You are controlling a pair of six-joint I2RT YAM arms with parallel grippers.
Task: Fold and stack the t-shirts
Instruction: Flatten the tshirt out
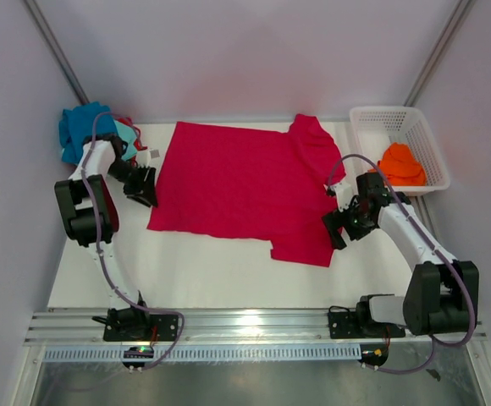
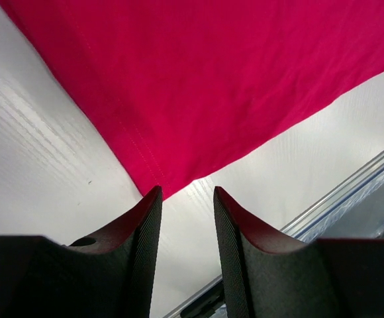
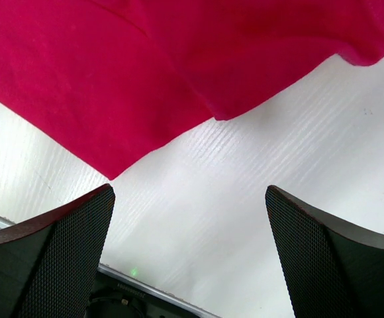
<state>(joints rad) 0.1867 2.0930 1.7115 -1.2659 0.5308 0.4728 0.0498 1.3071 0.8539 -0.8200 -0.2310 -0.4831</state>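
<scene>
Judging the crimson t-shirt [image 1: 228, 182] soft and limp, I would pinch the hem corner [image 2: 173, 180] just ahead of my narrow, empty left jaws; the right jaws stand wide.

Pretty bright and even, light looks overhead; shadows under the arms are soft; glare patch on the metal rail [image 1: 245, 320]; white table [image 1: 212, 271] almost blown out; crimson t-shirt [image 1: 228, 182] oversaturated, throwing a red tint onto the left gripper [image 2: 187, 190]; wrist close-ups slightly soft.
</scene>
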